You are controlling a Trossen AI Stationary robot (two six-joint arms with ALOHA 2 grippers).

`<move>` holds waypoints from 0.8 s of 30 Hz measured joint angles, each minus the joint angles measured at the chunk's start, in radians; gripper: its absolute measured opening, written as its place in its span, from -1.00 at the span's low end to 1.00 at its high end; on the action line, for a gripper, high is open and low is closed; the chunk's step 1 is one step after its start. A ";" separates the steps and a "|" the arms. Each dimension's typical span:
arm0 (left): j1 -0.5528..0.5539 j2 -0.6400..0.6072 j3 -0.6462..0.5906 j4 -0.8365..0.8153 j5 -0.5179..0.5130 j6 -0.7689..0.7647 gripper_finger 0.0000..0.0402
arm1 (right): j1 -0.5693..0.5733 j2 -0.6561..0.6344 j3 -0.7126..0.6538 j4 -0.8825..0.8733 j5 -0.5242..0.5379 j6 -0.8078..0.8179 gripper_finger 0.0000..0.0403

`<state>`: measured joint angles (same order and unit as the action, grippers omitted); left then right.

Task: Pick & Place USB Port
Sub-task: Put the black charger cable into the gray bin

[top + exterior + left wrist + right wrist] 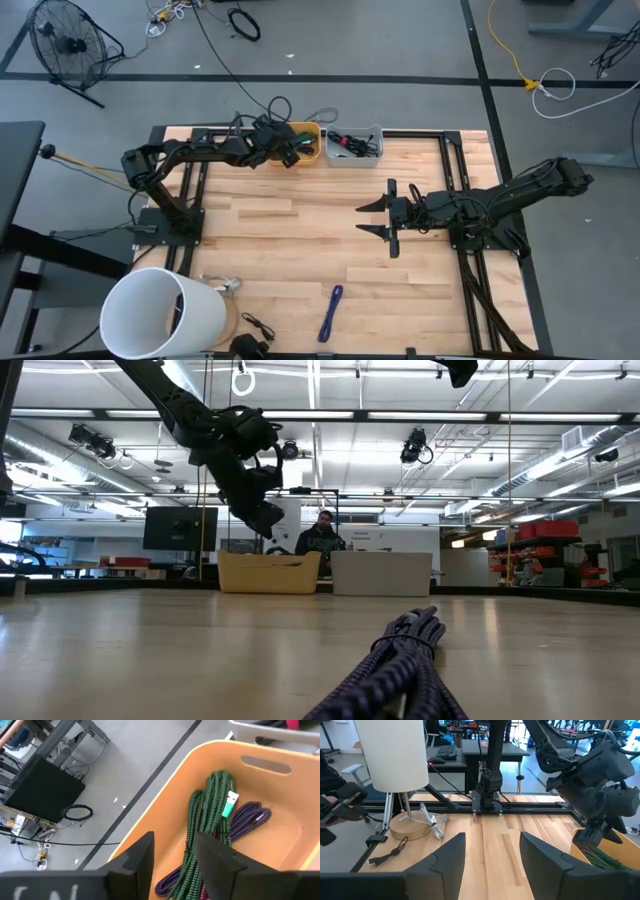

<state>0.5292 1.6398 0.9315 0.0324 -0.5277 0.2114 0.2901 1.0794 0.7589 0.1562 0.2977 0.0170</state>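
Note:
A green braided USB cable [207, 820] with a teal plug [229, 806] lies in the yellow bin [280, 845], on top of a purple cable [250, 815]. My left gripper [172, 842] hovers open just above the bin [303, 140] at the table's far edge, clear of its rim in the low view [265, 525]. Another purple cable [331, 312] lies on the table near the near edge, close to the low camera [400, 650]. My right gripper [372, 218] waits open over the table's middle right, pointing toward the left edge.
A grey bin [355, 145] holding cables stands right of the yellow one. A white lamp shade [160, 312] on a wooden base, with a black cord [255, 330], fills the near left corner. A person [322, 535] sits beyond the far edge. Bare wood lies between the arms.

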 joint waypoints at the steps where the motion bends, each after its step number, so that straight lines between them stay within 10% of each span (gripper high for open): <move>1: -0.005 0.000 0.009 -0.008 0.000 -0.019 -0.27 | 0.000 0.000 0.000 0.000 0.000 0.000 -0.06; 16: -0.253 -0.114 0.461 -0.919 0.336 -0.211 -0.30 | 0.000 0.000 0.000 -0.010 0.000 -0.002 -0.06; 24: -0.490 -0.158 0.514 -1.073 0.464 -0.357 -0.30 | 0.000 0.000 0.000 -0.010 0.000 -0.002 -0.06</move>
<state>0.0393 1.4816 1.4455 -1.0406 -0.0632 -0.1454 0.2901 1.0794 0.7589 0.1467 0.2977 0.0150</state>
